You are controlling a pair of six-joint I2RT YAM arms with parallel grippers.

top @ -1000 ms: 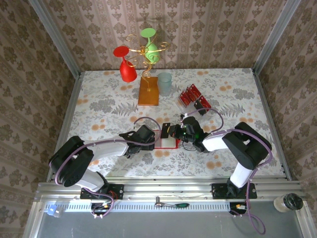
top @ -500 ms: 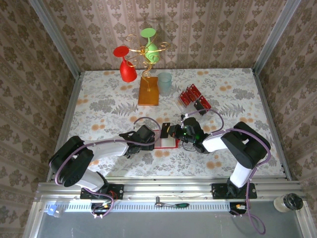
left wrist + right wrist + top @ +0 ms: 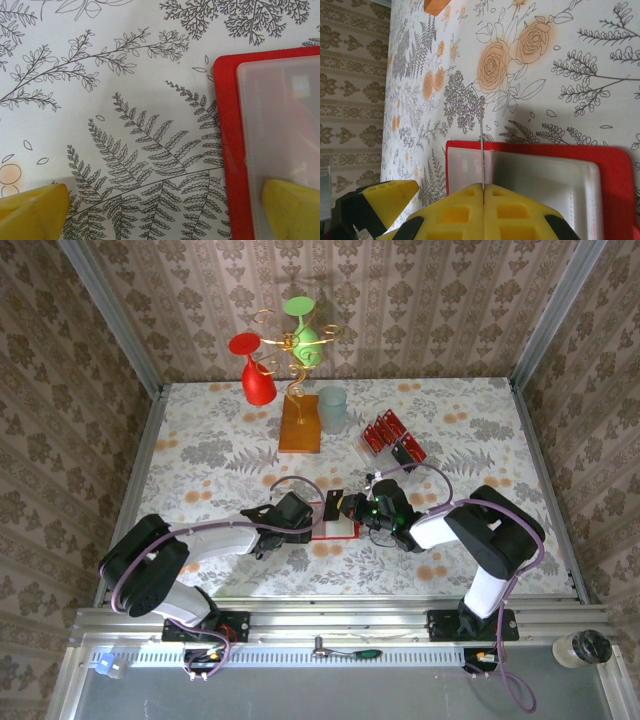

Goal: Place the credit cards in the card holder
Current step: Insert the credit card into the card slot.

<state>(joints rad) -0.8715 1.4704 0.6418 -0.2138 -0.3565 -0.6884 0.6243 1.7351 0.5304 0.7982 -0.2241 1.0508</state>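
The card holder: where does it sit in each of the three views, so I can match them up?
Top external: card holder just below picture centre, lying open.
Left wrist: at the right edge, red border around a pale pocket.
Right wrist: across the lower half, behind the right gripper, which pinches a credit card edge-on.
Shared landmark: the floral tablecloth it lies on.

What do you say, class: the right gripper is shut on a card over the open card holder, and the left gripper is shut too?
Wrong on one point: the left gripper is open; the left wrist view shows its yellow fingers wide apart. The right gripper is shut on a card over the open card holder.
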